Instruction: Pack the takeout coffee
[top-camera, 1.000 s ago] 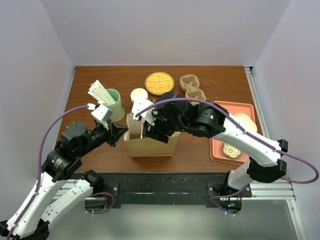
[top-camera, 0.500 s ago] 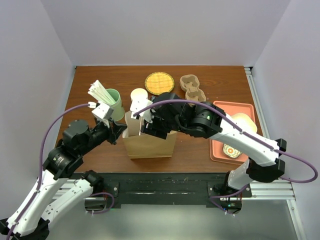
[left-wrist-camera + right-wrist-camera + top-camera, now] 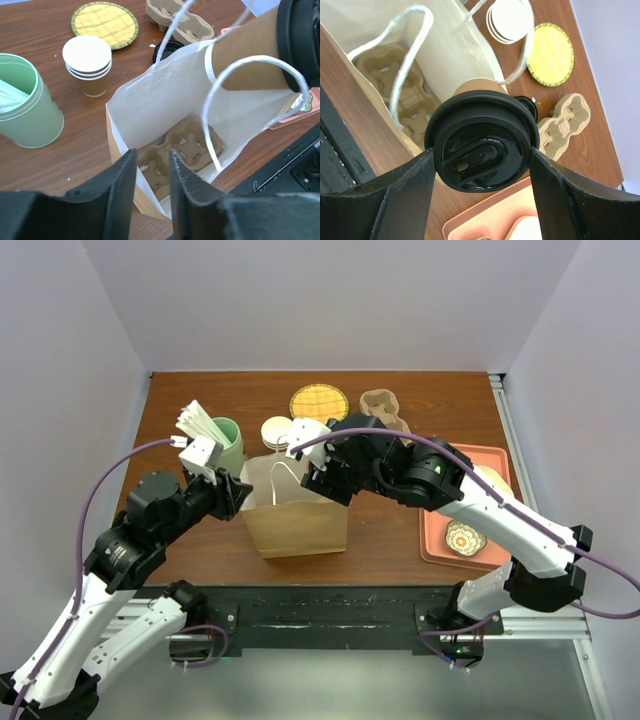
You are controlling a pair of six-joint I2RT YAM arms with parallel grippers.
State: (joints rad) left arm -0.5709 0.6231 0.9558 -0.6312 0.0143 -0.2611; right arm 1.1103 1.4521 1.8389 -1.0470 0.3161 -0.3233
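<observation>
the brown paper bag (image 3: 297,525) stands open on the desk (image 3: 450,405), near the 6 o'clock edge in the overhead view. the takeout coffee (image 3: 482,150) is in the air over the bag's rim at about 1 o'clock and is not inside it. the right fingers (image 3: 322,483) are clamped on it, one on each side just under the black lid. in the left wrist view its brown body lies across the top of the bag's far wall, and one white string handle loops in front of it. a pulp cup carrier (image 3: 180,150) lies flat on the bottom of the bag.

the left fingers (image 3: 237,496) sit at the bag's 9 o'clock edge. they are parted, with a plain gap between them, and the near wall of the bag runs in under them. i cannot tell whether either one touches the paper.

at 10 o'clock from the bag stands a pale green cup (image 3: 228,445) of white sticks. a short stack of paper cups (image 3: 277,430) sits at 12 o'clock, a yellow woven disc (image 3: 319,402) is beyond it, and a second carrier (image 3: 383,410) is at 1 o'clock. a loose black lid (image 3: 167,47) lies just behind the bag. a pink tray (image 3: 440,545) is at 3 o'clock.
</observation>
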